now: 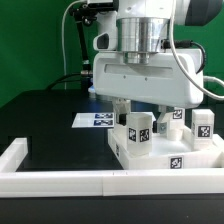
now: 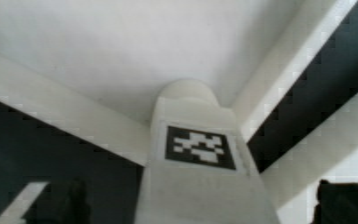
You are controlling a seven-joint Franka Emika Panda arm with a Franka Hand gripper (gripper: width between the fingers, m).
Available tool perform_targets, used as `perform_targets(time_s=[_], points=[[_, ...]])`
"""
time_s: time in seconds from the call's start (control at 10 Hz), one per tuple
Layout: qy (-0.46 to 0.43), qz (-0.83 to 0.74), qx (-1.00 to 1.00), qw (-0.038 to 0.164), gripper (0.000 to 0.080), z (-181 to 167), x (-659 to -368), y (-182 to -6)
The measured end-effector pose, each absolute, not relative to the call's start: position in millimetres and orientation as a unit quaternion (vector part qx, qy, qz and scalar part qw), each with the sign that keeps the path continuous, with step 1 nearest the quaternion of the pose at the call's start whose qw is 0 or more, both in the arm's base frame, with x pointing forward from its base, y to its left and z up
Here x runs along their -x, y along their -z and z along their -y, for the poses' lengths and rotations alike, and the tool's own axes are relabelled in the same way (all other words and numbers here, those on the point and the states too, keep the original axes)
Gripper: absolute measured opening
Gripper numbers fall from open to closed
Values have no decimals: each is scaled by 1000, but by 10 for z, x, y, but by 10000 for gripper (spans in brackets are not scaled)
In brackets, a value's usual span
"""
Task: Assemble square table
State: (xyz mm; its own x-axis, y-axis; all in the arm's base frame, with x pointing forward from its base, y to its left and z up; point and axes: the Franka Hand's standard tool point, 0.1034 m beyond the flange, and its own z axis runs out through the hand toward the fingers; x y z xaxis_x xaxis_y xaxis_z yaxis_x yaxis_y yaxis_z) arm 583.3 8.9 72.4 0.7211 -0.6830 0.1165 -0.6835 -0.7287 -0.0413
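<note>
Exterior view: the pincer [image 1: 140, 112] hangs straight down from twelve o'clock over the square table [image 1: 196, 152]. The table's flat white slab lies on the black surface at about four o'clock from the picture's middle. A tagged leg block [image 1: 139, 131] stands upright on the slab's near corner, directly at six o'clock from the pincer and between the lines of its two fingers.

The jaws stand wide apart and grip nothing. In the wrist view the same leg block [image 2: 201, 150] rises in the middle, its black-and-white tag facing the camera. Dark gaps show on both sides of it, and nothing presses against it.

Counted in the exterior view, there is one slab, with one tag on its front edge [image 1: 177, 160]. Three leg blocks show their tags. One is beneath the pincer, a second [image 1: 173, 119] lies at about two o'clock from it, and a third [image 1: 203, 126] lies at three o'clock, by the slab's near right corner. Another white shape, at ten o'clock from the first block, is half hidden by the pincer, and I cannot tell whether it is a fourth leg.

One marker board [image 1: 97, 120] lies flat at nine o'clock from the pincer, apart from the slab. One white rail [image 1: 60, 181] borders the black surface, running along six o'clock and turning up at eight o'clock.
</note>
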Motion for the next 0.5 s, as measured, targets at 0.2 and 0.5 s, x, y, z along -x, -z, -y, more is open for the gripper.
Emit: perform_targets(time_s=[0.2, 0.5], points=[[-70, 263, -962, 8, 648, -64, -5860, -740], [-69, 154, -986, 16, 649, -44, -5859, -735]])
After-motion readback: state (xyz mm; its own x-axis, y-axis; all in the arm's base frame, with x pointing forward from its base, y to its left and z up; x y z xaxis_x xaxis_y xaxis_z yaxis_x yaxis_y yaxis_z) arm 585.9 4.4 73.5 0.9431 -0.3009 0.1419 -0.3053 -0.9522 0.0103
